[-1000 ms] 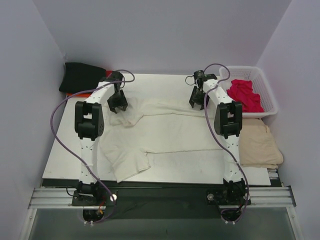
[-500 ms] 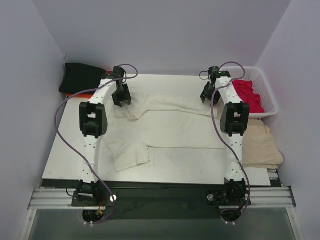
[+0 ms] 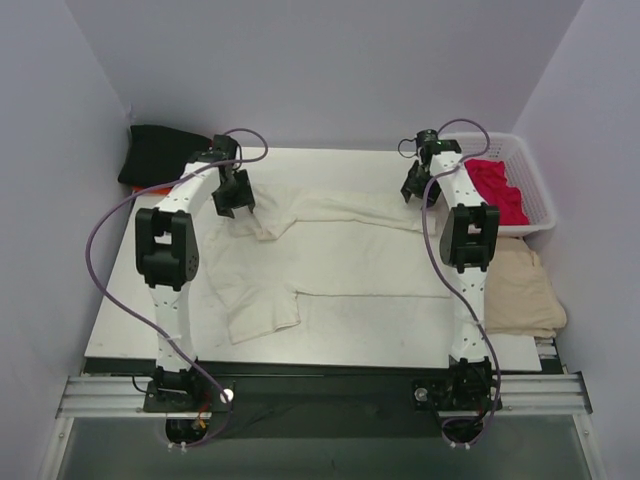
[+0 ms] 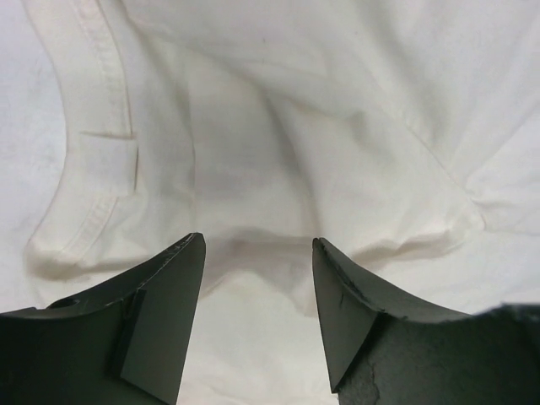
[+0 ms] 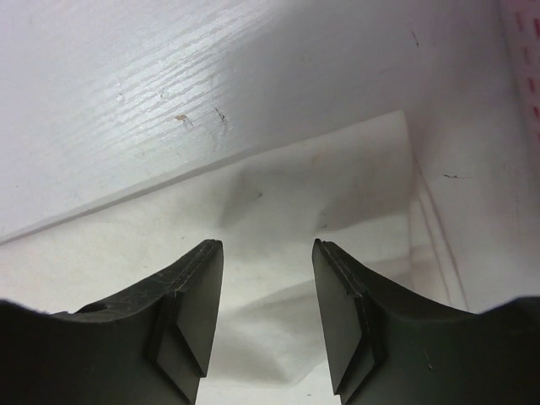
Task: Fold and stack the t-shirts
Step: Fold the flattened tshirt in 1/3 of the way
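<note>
My left end effector [image 4: 257, 239] and right end effector [image 5: 267, 243] are both apart over the cream t-shirt [image 3: 350, 255] far edge — next I'd pinch and fold.

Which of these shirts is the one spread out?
The cream-white t-shirt on the table; the black t-shirt is bunched at the far-left corner, the crimson t-shirt heaped in the white basket, the tan garment folded.

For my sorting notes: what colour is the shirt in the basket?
The shirt is crimson, clearest in the top external view.
</note>
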